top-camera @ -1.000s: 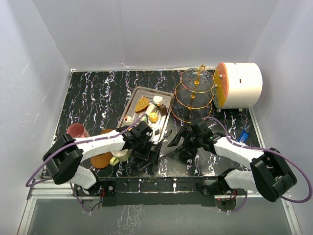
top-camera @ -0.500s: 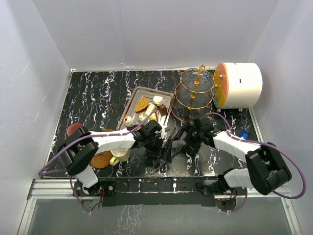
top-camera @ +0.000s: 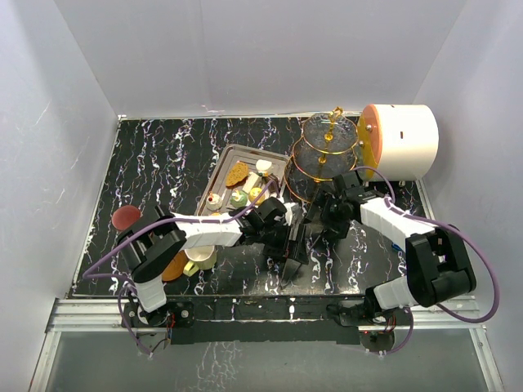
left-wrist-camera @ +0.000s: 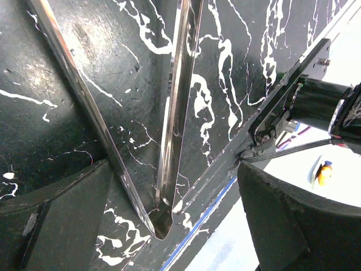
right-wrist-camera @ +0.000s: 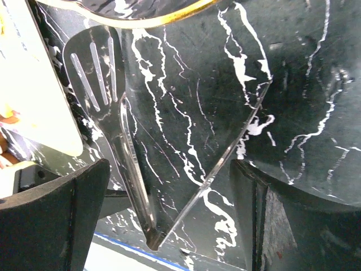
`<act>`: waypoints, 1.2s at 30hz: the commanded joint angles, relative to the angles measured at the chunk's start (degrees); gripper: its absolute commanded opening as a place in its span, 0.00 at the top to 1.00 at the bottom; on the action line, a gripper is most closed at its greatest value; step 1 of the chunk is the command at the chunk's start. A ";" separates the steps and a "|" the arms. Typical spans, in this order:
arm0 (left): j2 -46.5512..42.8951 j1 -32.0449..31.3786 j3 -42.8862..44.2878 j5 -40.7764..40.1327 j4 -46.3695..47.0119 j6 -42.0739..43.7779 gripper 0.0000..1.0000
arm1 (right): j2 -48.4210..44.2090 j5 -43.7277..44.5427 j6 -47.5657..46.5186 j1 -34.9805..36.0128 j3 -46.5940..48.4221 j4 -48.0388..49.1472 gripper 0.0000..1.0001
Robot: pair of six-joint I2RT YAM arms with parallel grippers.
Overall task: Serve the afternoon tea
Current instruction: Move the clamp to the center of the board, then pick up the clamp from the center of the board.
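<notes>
The left tool (left-wrist-camera: 169, 192) stands wide open and grips nothing, its fingers either side of the steel tongs (left-wrist-camera: 177, 101) lying on the dark marbled desk (left-wrist-camera: 45, 113). The right tool (right-wrist-camera: 169, 197) is equally spread and empty, also straddling the tongs, with the slotted blade at 11 o'clock and the hinge at 6.

The main hazard, as I judge it, is two tools over one thin, springy, polished thing. Should both shut, fingers may clash, or the legs may squeeze together and shoot out. The hinge lies near the desk's 6 o'clock edge, so a nudge could send the tongs over. The crowded overhead view does not settle whether any finger already touches the steel.

At 12 to 1 o'clock of the right tool, the glass stand (top-camera: 327, 155) is just beside it, tiers bare; a careless wrist swing could knock it. The cakes (top-camera: 245, 192) sit in the tray (top-camera: 222, 155) at 11 o'clock of the left tool. The cream cup (top-camera: 198, 260) and a saucer (top-camera: 172, 266) lie at 9 o'clock by the left forearm, the maroon cup (top-camera: 127, 216) beyond, all within that arm's sweep
</notes>
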 commanded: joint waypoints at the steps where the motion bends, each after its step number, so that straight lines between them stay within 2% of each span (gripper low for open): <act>1: -1.83 -0.36 2.09 -2.33 1.84 -1.42 0.10 | -1.39 3.58 -5.82 -0.65 4.49 -4.95 0.14; 6: -8.19 -0.36 1.15 -9.19 -4.03 1.50 0.08 | -6.04 12.29 -6.83 -0.67 6.38 -13.32 0.09; 11: -17.74 -0.38 0.84 -15.37 -11.48 7.51 0.05 | -13.88 13.42 -6.47 -0.67 6.77 -18.97 0.02; 14: -25.50 -0.28 1.89 -20.82 -16.04 12.77 0.01 | -20.36 16.17 -1.97 -0.65 7.62 -20.85 0.02; 17: -30.35 -0.11 5.03 -25.27 -22.24 18.31 0.01 | -26.65 15.74 3.13 -0.71 6.82 -21.16 0.02; 19: -32.82 0.32 7.07 -28.62 -26.26 21.49 0.01 | -28.69 10.72 5.77 -0.88 5.29 -20.01 0.02; 20: -34.12 0.61 8.00 -30.37 -28.12 22.71 0.01 | -28.95 6.99 6.57 -0.89 4.19 -18.86 0.06; 21: -35.36 1.05 8.34 -32.18 -29.75 23.95 0.01 | -28.58 3.76 7.49 -0.91 3.49 -18.24 0.15; 24: -39.54 4.00 7.36 -36.39 -33.72 26.46 0.01 | -25.85 -1.42 6.52 -0.49 3.85 -20.02 0.24; 25: -41.14 6.67 6.33 -36.94 -34.46 27.12 0.01 | -25.08 -0.71 7.00 0.29 4.30 -21.10 0.24; 27: -44.92 11.41 4.14 -40.10 -34.42 26.64 0.01 | -24.03 4.13 9.30 2.70 5.49 -23.20 0.14; 30: -50.55 16.79 0.81 -42.33 -31.38 28.88 0.01 | -22.46 10.09 13.39 6.89 7.17 -26.67 0.16; 36: -52.26 19.76 -2.04 -51.16 -32.65 30.96 0.01 | -16.78 14.91 20.37 18.77 8.00 -25.83 0.14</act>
